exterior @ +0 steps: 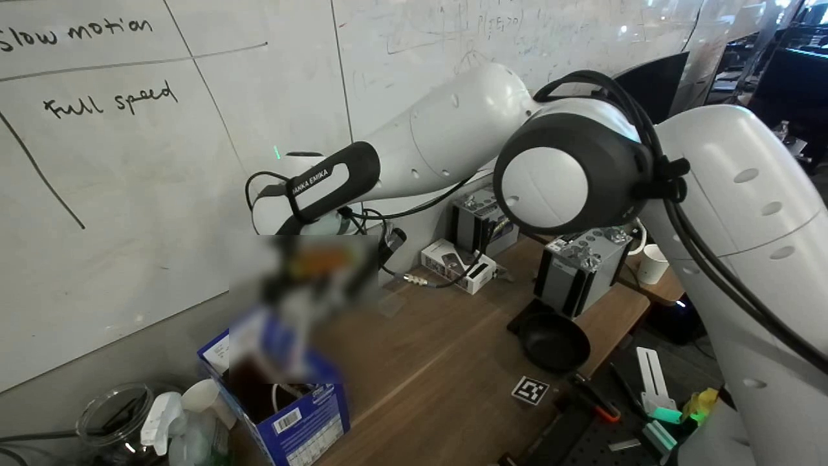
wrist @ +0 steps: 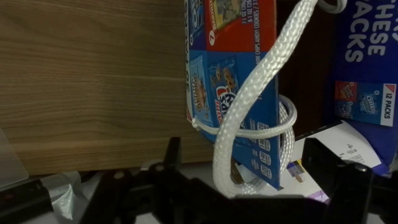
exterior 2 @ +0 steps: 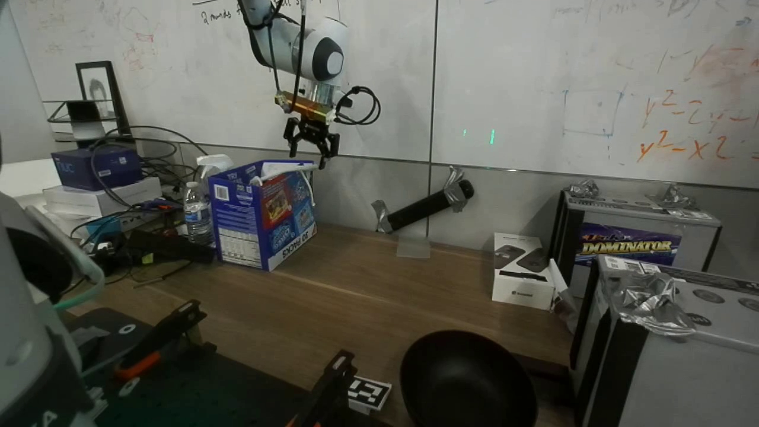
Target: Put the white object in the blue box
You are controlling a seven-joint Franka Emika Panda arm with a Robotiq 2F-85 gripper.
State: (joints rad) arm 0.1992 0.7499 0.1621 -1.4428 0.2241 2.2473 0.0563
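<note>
The black two-fingered gripper (wrist: pixel 243 149) is hovering, fingers spread and empty, while below them the looped white braided rope (wrist: pixel 244 96) is straddling the rim of the blue cardboard carton (exterior 2: pixel 252 213); placing is looking nearly done, probably needing the outside part tucked in next.

In an exterior view, a white carton (exterior 2: pixel 519 283) stands on the worktop (exterior 2: pixel 362 284), right of centre. A black pan (exterior 2: pixel 468 379) sits bottom centre; foil (exterior 2: pixel 646 302) lies on a grey case (exterior 2: pixel 688 373) at lower right. At left is a water bottle (exterior 2: pixel 197 213). A black tube (exterior 2: pixel 421 210) slants on the wall (exterior 2: pixel 362 196) below the whiteboard (exterior 2: pixel 510 65) at top.
</note>
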